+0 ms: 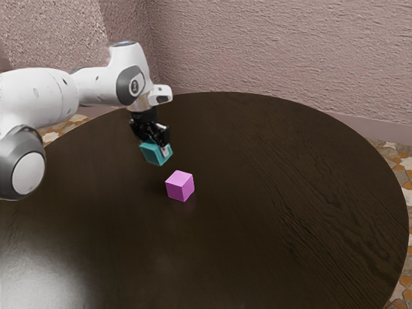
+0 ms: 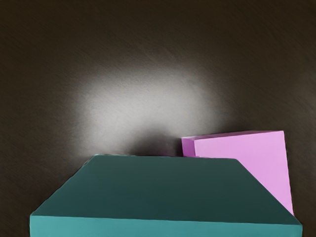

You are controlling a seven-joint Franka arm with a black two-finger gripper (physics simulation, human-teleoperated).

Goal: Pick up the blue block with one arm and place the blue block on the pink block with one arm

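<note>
1. Holding the small teal-blue cube-shaped block [image 1: 154, 153] clear of the tabletop, the black two-finger gripper [image 1: 156, 144] has its jaws spread to the cube's width on two opposite faces. The cube hangs between them, just under the hand.
2. The matte pink cube-shaped block [image 1: 179, 185] rests on the dark round wooden table [image 1: 290, 193], below the jaws and off to one side of them. The two blocks are near each other but apart.
3. In the wrist view, the pink block shows past one far corner of the held cube, so the jaws are not yet over it. I judge the coming move to be a short sideways carry toward that corner, then a lowering.
4. Both are cubes, so neither has a long axis. The held one seems slightly tilted in the jaws, one corner low, though I cannot be sure. The pink block's edges sit turned a little from the held cube's, so a small wrist turn may help them stack square.
</note>
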